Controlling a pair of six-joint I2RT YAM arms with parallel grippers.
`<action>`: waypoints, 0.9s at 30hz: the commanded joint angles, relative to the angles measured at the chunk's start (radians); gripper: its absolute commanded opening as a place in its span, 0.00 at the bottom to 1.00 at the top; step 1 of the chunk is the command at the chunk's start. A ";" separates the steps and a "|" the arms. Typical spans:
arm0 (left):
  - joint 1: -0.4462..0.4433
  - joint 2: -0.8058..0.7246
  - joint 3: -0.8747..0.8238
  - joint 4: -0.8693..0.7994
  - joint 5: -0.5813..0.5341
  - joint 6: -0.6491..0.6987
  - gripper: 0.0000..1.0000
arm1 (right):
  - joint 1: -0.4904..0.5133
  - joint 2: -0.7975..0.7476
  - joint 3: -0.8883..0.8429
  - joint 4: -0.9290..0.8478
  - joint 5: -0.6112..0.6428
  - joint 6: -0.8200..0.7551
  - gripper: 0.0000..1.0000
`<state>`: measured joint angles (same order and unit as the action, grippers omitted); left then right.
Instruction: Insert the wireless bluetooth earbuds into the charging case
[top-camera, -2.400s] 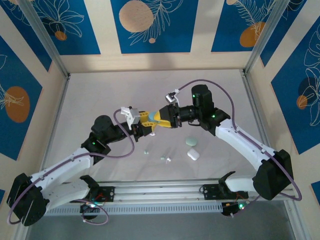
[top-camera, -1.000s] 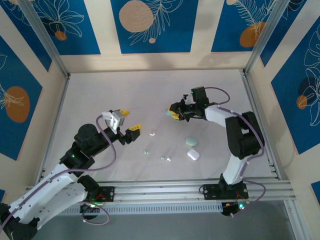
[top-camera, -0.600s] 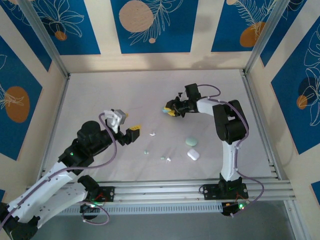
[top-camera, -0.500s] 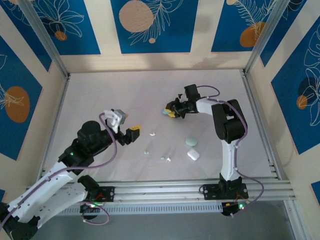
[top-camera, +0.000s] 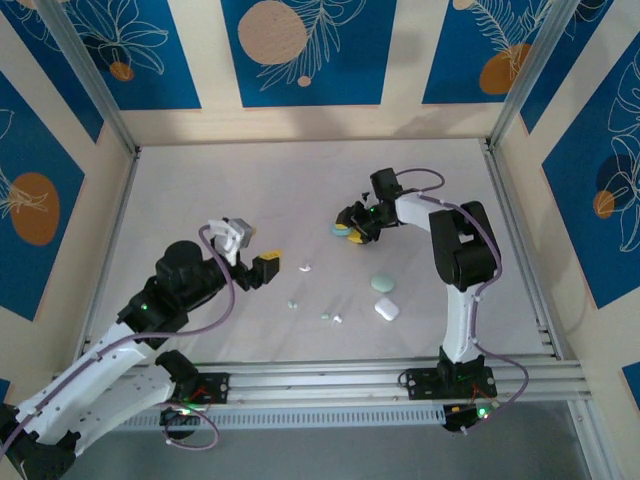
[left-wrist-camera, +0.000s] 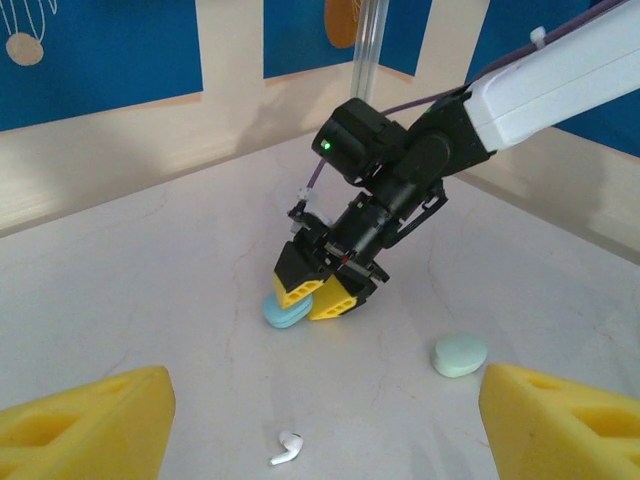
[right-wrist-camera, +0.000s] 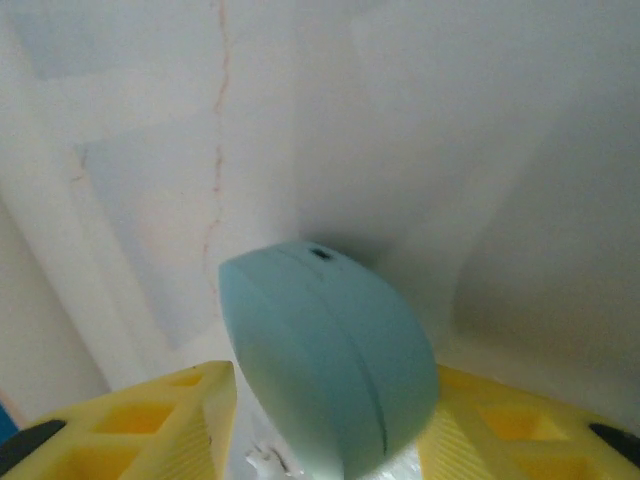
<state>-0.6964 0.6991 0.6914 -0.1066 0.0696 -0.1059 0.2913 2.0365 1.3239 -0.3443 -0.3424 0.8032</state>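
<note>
Pale table (top-camera: 250, 180), blue-patterned walls, only the right gripper low over it.
Left gripper (top-camera: 260, 246) gapes wide and empty, a white earbud (top-camera: 306, 267) just right of it; small earbuds (top-camera: 326, 318) lie lower centre. Right gripper (left-wrist-camera: 318, 300) loosely straddles a pale blue case (right-wrist-camera: 330, 360), with a gap on one side.

A pale blue charging case (right-wrist-camera: 330, 360) was framed between the right gripper's (right-wrist-camera: 325, 440) yellow fingers (right-wrist-camera: 130, 415), over a white table (right-wrist-camera: 150, 120).
</note>
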 joint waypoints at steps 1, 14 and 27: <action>-0.004 0.002 0.035 0.007 0.005 -0.022 0.79 | -0.009 -0.094 -0.015 -0.118 0.073 -0.067 0.51; -0.003 0.019 0.045 -0.020 0.001 -0.068 0.80 | -0.081 -0.679 -0.433 -0.221 0.203 -0.128 0.53; -0.003 0.066 0.039 0.065 0.051 -0.093 0.80 | -0.122 -0.941 -0.748 -0.228 0.050 -0.127 0.55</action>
<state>-0.6964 0.7605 0.7021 -0.0883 0.0879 -0.1753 0.1619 1.0679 0.5976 -0.5915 -0.1913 0.6838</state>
